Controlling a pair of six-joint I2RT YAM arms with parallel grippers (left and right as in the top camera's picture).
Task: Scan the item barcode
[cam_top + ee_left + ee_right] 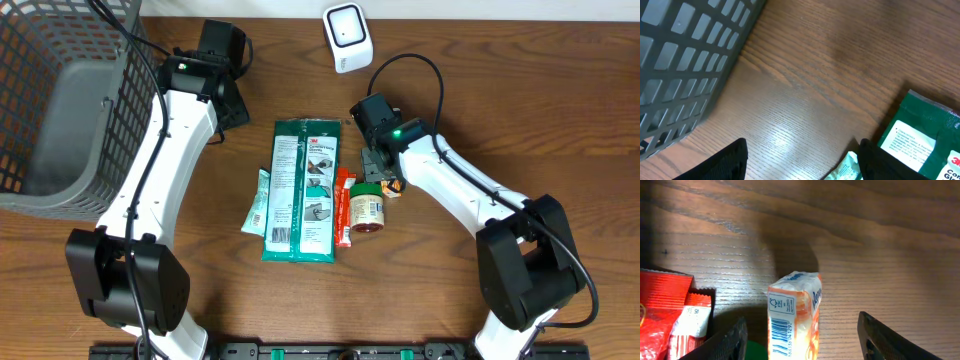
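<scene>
A small orange-and-white packet (795, 312) stands on end just right of the flat green 3M pack (303, 190), barcode panel facing the wrist camera. The right claw (802, 332) straddles it, fingers spread with a gap on either side, probably lined up to pinch it for the white scanner (347, 37) beyond the pack. The left claw (802, 150), also spread, hangs over bare table (805, 75) left of the pack, out of the way.

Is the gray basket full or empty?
Empty, from what shows: the gray basket has its bare floor visible from overhead, with nothing on it. Its left edge is cut off.
</scene>
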